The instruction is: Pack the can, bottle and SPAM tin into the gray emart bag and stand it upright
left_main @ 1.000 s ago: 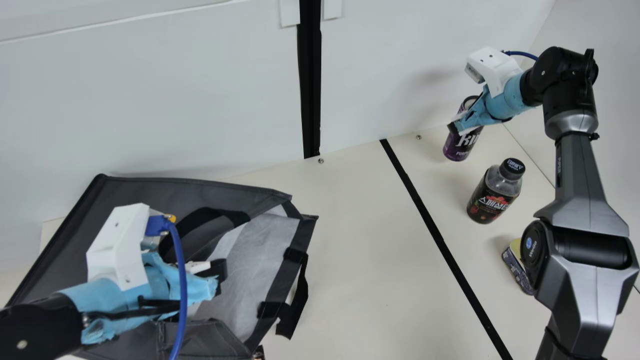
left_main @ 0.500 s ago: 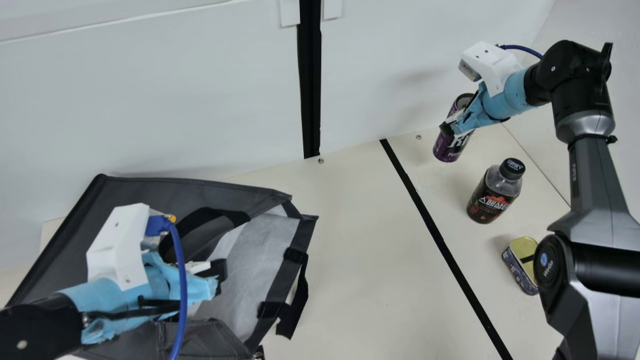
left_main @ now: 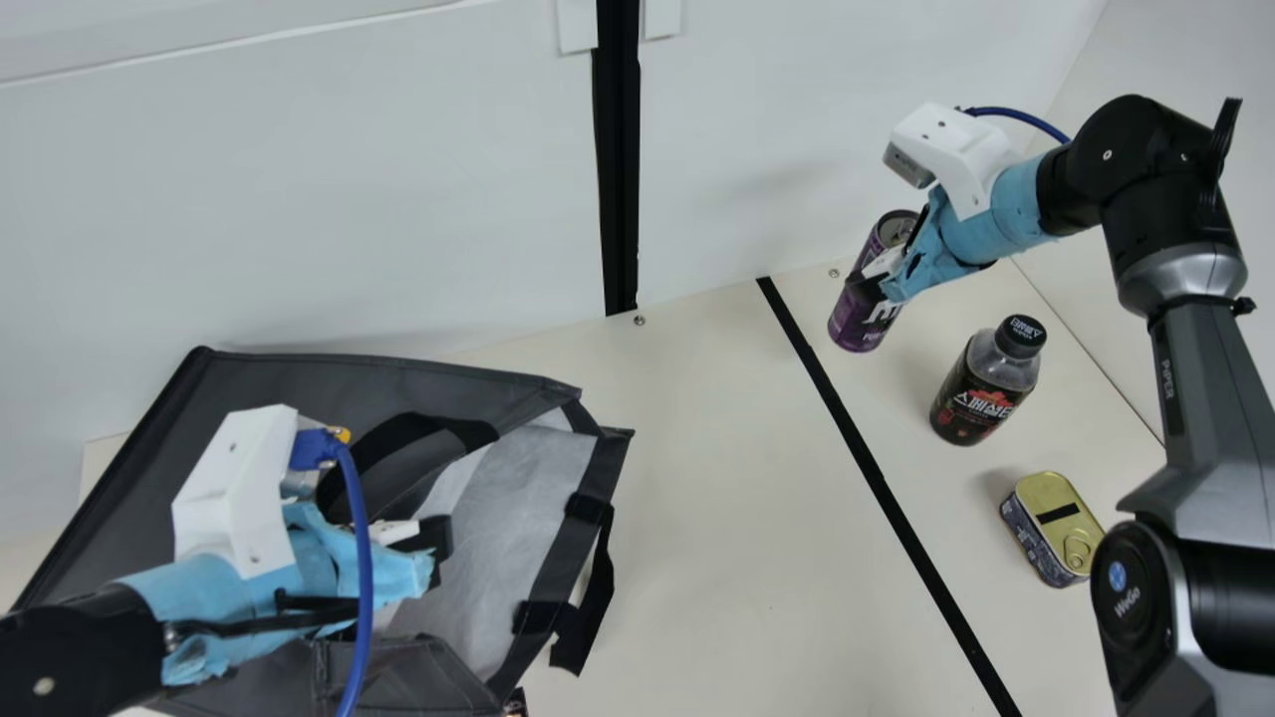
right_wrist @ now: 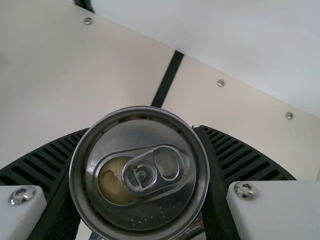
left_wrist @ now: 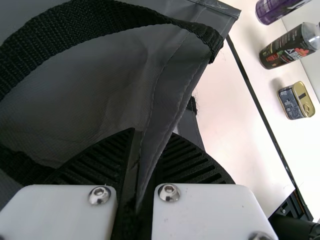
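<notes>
purple can (left_main: 855, 325) held in my right gripper (left_main: 880, 282)

my right gripper has its two fingers closed round the can, one on each side, in the upper right of the frame. the can leans, its silver top tipped towards the right; from my wrist i see the ring tab and a patch of tan at the mouth. my left gripper (left_main: 436, 560) is narrowed on a fold of the gray bag (left_main: 289, 388), lower left, which lies with its pale lining showing and black straps loose.

the dark bottle (left_main: 981, 393) stands right of centre, and the gold-lidded tin (left_main: 1046, 528) sits below it, with a pull ring and a black strip on the lid.

large pale letters run over the can's purple. the bottle's black label bears white characters and a red figure, with more white characters on its cap; small print covers the tin's blue-gray side.

since the earlier frames i've carried the can left and a little up, and my right arm has cleared the tin. the bag, bottle and left gripper haven't moved.
</notes>
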You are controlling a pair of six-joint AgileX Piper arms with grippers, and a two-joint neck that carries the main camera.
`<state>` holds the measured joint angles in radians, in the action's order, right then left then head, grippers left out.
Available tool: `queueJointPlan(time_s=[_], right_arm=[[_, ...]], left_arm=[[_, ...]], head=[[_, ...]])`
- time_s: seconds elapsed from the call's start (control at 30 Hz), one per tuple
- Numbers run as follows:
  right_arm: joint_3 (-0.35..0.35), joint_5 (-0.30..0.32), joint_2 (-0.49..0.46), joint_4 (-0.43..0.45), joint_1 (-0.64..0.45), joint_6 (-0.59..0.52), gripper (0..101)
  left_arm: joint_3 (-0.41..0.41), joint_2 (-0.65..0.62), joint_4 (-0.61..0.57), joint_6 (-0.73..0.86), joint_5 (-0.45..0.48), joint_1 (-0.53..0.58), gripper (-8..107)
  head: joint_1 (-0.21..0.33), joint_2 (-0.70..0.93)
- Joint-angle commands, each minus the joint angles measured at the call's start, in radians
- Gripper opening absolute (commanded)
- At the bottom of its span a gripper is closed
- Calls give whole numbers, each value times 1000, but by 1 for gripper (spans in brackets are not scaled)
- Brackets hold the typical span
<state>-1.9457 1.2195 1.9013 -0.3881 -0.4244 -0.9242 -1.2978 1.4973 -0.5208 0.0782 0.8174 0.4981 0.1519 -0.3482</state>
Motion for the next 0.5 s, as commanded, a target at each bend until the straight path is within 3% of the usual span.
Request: queueJointPlan(time_s=[0.0, 0.47], right_arm=[[35, 0, -22, -6, 4, -13, 0], [216, 0, -155, -51, 60, -129, 0]], left_arm=[[0, 0, 0, 0, 0, 0, -8], [0, 0, 0, 0, 0, 0, -8]], head=[[23, -1], [23, -1]])
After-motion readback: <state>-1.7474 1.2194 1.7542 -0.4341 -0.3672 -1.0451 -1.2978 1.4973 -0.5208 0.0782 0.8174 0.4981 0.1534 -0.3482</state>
